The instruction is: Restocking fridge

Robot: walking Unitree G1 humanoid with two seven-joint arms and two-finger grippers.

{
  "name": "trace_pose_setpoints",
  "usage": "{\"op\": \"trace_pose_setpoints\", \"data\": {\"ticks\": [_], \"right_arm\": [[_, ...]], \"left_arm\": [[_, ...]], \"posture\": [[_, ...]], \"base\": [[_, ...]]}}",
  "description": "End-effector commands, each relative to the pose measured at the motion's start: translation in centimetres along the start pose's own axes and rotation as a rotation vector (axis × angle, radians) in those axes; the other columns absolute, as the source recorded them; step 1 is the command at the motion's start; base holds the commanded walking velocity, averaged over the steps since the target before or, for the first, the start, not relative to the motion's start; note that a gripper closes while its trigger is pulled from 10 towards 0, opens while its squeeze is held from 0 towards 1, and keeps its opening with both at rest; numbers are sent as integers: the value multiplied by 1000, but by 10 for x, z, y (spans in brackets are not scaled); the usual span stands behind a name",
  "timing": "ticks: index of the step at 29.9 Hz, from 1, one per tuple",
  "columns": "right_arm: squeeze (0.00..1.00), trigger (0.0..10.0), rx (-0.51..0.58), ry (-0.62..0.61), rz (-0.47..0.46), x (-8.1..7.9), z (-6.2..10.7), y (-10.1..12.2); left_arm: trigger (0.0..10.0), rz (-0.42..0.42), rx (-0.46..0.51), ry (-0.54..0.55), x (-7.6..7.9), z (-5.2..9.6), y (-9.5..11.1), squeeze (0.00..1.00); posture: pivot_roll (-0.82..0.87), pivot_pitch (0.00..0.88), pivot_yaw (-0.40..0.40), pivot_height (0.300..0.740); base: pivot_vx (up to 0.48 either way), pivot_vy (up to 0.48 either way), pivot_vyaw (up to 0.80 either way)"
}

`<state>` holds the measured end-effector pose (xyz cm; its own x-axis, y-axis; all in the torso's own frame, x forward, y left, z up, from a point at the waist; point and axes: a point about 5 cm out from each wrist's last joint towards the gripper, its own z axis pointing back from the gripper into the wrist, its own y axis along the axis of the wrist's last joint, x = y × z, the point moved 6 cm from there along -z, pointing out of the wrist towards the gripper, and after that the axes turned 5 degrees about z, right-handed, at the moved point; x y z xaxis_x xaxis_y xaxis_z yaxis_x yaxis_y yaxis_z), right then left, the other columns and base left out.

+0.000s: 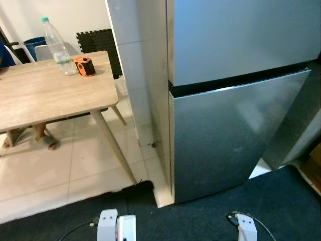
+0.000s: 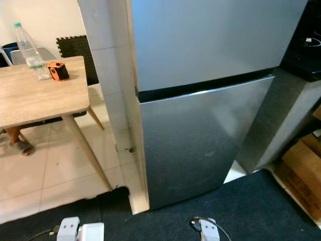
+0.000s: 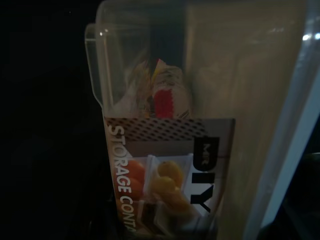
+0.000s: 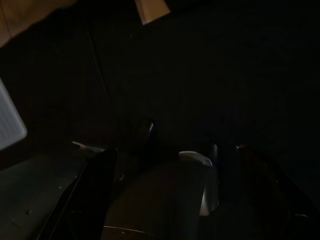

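The fridge (image 1: pixel 235 100) has both doors shut, so nothing is inside yet. The left tool carries a clear storage box (image 3: pixel 200 125) of food. I cannot tell the right tool's grip.

A tall silver fridge (image 1: pixel 235 100) is seen straight ahead, both doors shut, a dark seam dividing the upper door from the larger lower one. It is set behind a dark mat, tight against a white tiled pillar on its left side. In the left wrist view, a clear plastic storage container (image 3: pixel 200 125) is shown close up (label reading "STORAGE CONTA…" and "DIY", with fruit pictured), and packets can be made out inside.
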<state>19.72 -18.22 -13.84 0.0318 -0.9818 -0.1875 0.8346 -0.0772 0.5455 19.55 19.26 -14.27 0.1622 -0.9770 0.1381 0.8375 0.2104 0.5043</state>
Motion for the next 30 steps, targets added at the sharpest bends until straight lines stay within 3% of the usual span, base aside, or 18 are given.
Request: {"op": "trace_pose_setpoints", "data": {"ticks": [1, 11, 18, 30], "right_arm": [[0, 10000, -4, 0, 5, -2, 0, -2], [0, 10000, -8, -22, 9, 0, 0, -3], [0, 10000, -13, -57, 2, 5, 1, -5], [0, 10000, -13, -55, 13, 5, 0, -3]], "left_arm": [[10000, -1, 4, 8, -3, 0, 1, 0], [10000, 2, 4, 8, -3, 0, 0, 0], [10000, 0, -1, -14, 1, 0, 0, 0], [10000, -5, -7, -14, 1, 0, -3, 0]], "posture": [[-69, 0, 19, 740], [-69, 0, 19, 740], [-69, 0, 19, 740], [-69, 0, 17, 740]], "base": [[0, 0, 800], [0, 0, 784], [0, 0, 0], [0, -412, 0]]}}
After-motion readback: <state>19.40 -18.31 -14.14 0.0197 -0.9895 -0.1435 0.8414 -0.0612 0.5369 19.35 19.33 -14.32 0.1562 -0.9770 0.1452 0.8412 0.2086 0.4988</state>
